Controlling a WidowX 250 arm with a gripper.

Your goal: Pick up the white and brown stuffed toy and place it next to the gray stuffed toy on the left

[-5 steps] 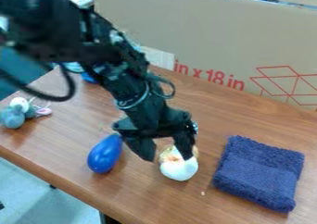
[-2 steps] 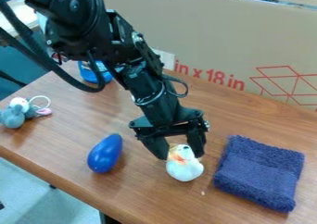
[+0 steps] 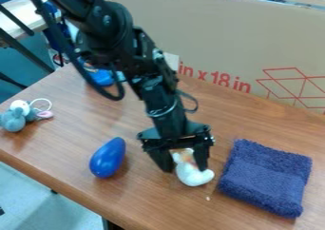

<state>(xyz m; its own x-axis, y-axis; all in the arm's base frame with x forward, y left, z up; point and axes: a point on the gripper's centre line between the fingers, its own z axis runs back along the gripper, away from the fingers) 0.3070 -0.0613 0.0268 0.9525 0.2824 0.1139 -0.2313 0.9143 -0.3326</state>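
The gripper (image 3: 184,166) hangs low over the wooden table in the lower middle of the view. It is open, one finger on each side of a small white toy (image 3: 194,177) with an orange patch. The right finger hides part of the toy; whether either finger touches it, I cannot tell. Left of the gripper lies a smooth blue egg-shaped object (image 3: 107,158). To the right is a folded dark blue towel (image 3: 266,177).
At the table's (image 3: 76,143) left edge sits a grey-blue plush toy (image 3: 14,119) with a white and pink part. A blue item (image 3: 101,77) stands behind the arm. A large cardboard panel (image 3: 228,39) borders the back.
The arm has swung to the right and the gripper has come down around the white toy. The toy has shifted slightly right and turned. The blue object and towel have stayed put.
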